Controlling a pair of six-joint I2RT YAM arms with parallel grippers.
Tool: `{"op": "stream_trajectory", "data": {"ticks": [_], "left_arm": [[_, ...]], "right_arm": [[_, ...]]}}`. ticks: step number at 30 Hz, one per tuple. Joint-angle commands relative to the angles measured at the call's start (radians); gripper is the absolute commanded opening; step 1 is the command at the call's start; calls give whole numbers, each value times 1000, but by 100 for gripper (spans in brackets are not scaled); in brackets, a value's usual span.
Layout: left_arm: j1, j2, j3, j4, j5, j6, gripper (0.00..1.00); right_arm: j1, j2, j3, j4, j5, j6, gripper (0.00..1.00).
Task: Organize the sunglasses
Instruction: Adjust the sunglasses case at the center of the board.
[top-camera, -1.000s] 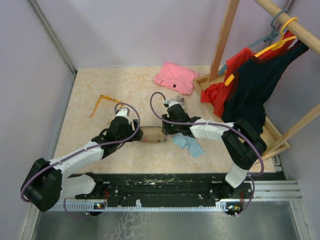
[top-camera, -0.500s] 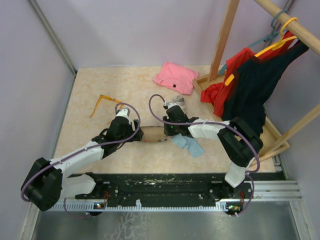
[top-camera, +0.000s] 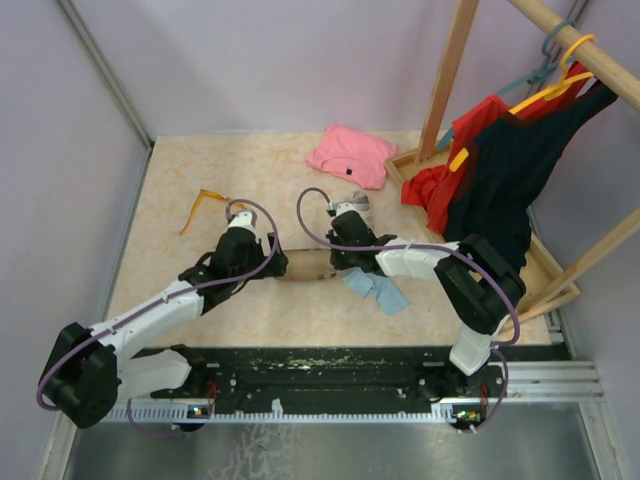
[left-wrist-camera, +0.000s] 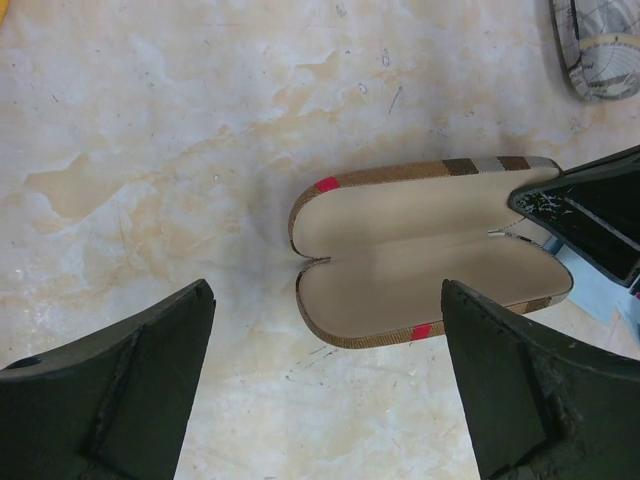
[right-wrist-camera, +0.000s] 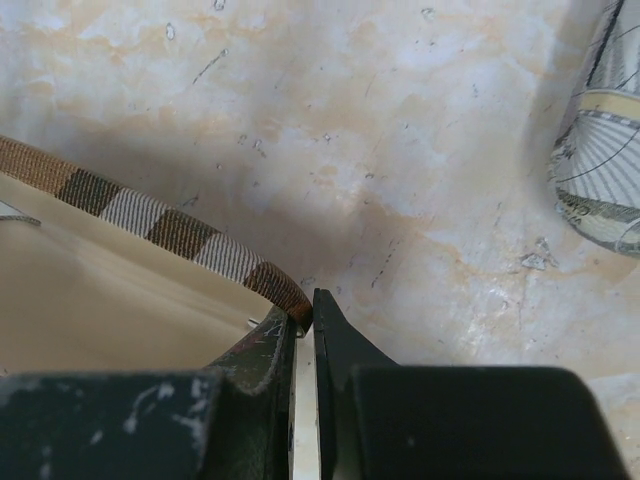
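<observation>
Left hand (left-wrist-camera: 326, 290) hangs spread wide above the open plaid glasses case (left-wrist-camera: 420, 250); right hand (right-wrist-camera: 305, 312) is clamped on its rim, right of centre. Orange-amber sunglasses (top-camera: 208, 196) lie upper left on the tabletop (top-camera: 170, 170).

Plan of the table (top-camera: 180, 170). The open case (left-wrist-camera: 420, 260) lies at centre, between the left gripper (left-wrist-camera: 327, 290) and the right gripper (right-wrist-camera: 305, 312), which sits on the case's right-hand rim. A second case (right-wrist-camera: 600, 140) lies behind the right gripper. A cloth (top-camera: 378, 290) lies just right of the open case, apparently touching it. The sunglasses (top-camera: 205, 205) lie at left, behind the left gripper. A folded garment (top-camera: 350, 155) lies at the far edge, and a rack (top-camera: 450, 80) stands at right.
</observation>
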Motion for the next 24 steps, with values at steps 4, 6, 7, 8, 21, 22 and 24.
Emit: {"op": "stream_trajectory", "data": {"ticks": [4,6,7,8,21,22,24], "left_arm": [[11,9,104,-105,-42,-43,99],[11,21,122,-122,-44,-48,99],[11,28,131,-127,-44,-53,99],[11,39,140,-134,-36,-73,99],[11,25,193,-200,-62,-213,99],[11,22,190,-200,-66,-210,99],[11,23,190,-202,-69,-206,99]], "right_arm": [[-28,-11,63,120,75,-72,0],[-39,1,74,135,75,-95,0],[-43,7,81,142,73,-105,0],[-49,14,88,148,72,-119,0],[-83,76,127,172,13,-150,2],[-86,79,127,177,3,-150,3],[-92,84,127,183,-17,-147,6]]}}
